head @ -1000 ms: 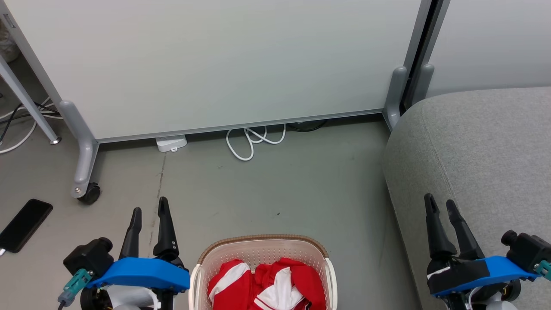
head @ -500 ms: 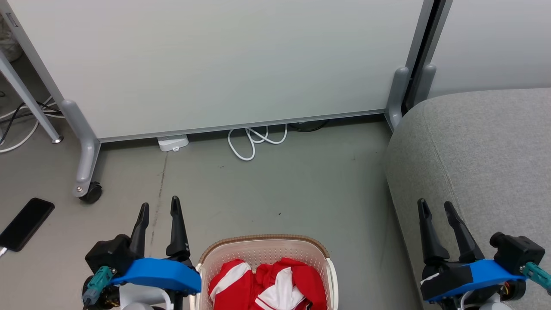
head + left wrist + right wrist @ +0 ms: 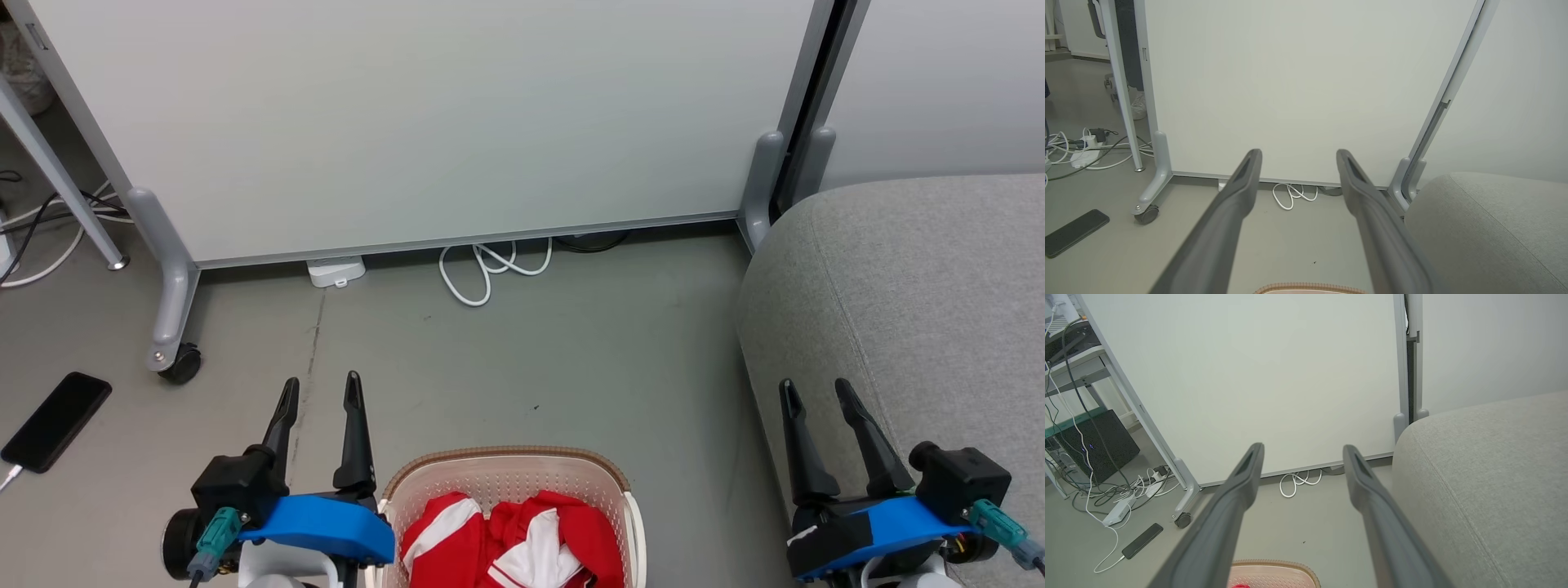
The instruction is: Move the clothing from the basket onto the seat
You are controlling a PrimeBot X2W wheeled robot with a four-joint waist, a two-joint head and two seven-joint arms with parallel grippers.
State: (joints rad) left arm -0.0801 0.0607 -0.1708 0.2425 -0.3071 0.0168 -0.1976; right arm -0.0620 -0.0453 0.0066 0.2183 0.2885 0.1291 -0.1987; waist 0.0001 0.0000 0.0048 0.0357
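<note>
- Both your grippers are spread wide and hold nothing. The left gripper (image 3: 322, 380) stands just left of the laundry basket (image 3: 506, 452), fingers pointing ahead over bare floor. The right gripper (image 3: 814, 384) stands well off on the basket's other side, by the front flank of the grey seat (image 3: 922, 286).
- The red-and-white clothing (image 3: 506, 531) lies bunched in the basket, between the two grippers but behind their fingertips, level with the wrists. If you reach straight ahead you will close on air, so draw back and tip the fingers down first.
- The left gripper's blue body sits very near the basket's brown rim. Swinging inward without lifting could shove or tip the basket.
- The clothing looks tangled in one heap. A shallow pinch may catch only a fold, and it could slip out onto the floor between the basket and the seat.
- The right gripper's fingers stand close to the seat's rounded edge, so a low sweep could drag on the fabric.
- A black phone (image 3: 57, 420) on a white cable lies on the floor, well out to the left of the left gripper. Keep any wide swing clear of it.
</note>
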